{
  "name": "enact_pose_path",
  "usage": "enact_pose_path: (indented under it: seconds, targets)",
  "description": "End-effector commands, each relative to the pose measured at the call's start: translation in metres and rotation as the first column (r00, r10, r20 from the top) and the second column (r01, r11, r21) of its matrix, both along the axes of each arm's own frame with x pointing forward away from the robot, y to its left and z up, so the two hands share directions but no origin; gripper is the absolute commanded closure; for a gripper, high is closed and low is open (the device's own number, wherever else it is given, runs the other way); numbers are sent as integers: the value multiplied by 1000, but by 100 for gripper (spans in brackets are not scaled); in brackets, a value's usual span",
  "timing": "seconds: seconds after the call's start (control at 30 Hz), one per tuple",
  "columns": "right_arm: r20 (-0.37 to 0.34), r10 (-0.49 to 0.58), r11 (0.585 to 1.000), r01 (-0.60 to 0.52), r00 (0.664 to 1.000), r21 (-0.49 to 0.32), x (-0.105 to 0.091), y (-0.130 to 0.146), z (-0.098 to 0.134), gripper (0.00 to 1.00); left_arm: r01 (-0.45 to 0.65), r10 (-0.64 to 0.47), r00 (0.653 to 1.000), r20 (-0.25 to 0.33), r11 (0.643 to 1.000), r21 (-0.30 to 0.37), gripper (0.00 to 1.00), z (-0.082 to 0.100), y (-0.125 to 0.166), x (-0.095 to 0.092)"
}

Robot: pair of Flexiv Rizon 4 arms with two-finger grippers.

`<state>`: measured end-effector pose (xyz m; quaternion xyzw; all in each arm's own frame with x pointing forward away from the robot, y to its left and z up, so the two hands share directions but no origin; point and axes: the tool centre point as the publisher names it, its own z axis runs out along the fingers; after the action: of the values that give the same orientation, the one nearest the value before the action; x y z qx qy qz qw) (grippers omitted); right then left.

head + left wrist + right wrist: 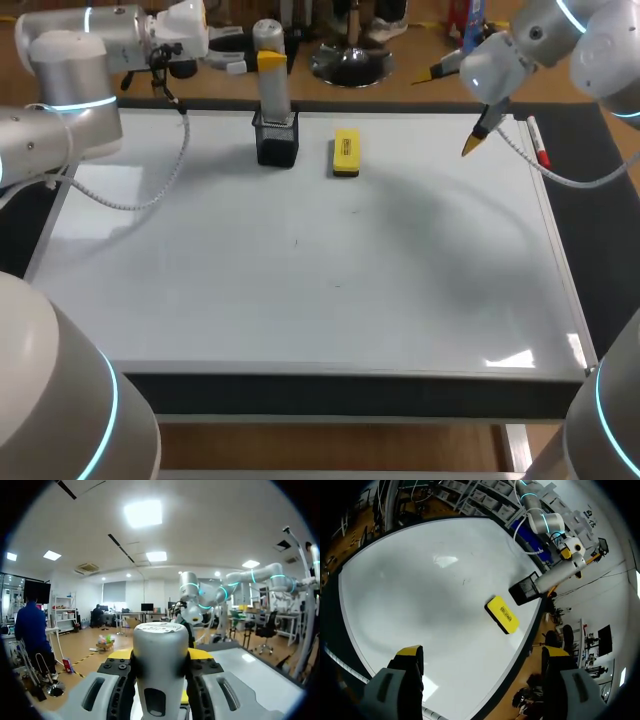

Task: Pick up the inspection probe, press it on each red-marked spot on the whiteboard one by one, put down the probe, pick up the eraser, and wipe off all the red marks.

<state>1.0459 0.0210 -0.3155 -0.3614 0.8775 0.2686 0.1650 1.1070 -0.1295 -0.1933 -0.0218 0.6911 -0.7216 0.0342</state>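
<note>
The whiteboard (300,290) is spread across the table. The left gripper (160,654) is clamped on the probe (160,637), which is stood upright in a black holder (277,142) at the board's 12 o'clock edge. The right gripper (482,652) is held wide open over the 2 o'clock corner. The yellow eraser (346,153) is laid at the holder's 3 o'clock

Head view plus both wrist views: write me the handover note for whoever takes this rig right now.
Left gripper: shut on the inspection probe, which stands in its black holder at the whiteboard's far edge.
Right gripper: open, empty, above the far right corner.
Eraser: flat on the board beside the holder.
Done: probe used, not yet released.
Left: no red marks discernible on the board; finish setting down and release probe, pick up eraser, wipe.
</note>
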Motion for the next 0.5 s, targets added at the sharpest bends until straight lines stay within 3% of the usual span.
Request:
enact_pose_path:
  seconds: [0.03,0.5]
  targets:
    - [1,1,1000,-1,1000,-4,0,-1,1,0,14,-14,1000,-1,1000,-9,100,-4,0,3]
    - [1,1,1000,-1,1000,-4,0,-1,1,0,62,-62,998,-24,998,-25,100,-17,0,4]
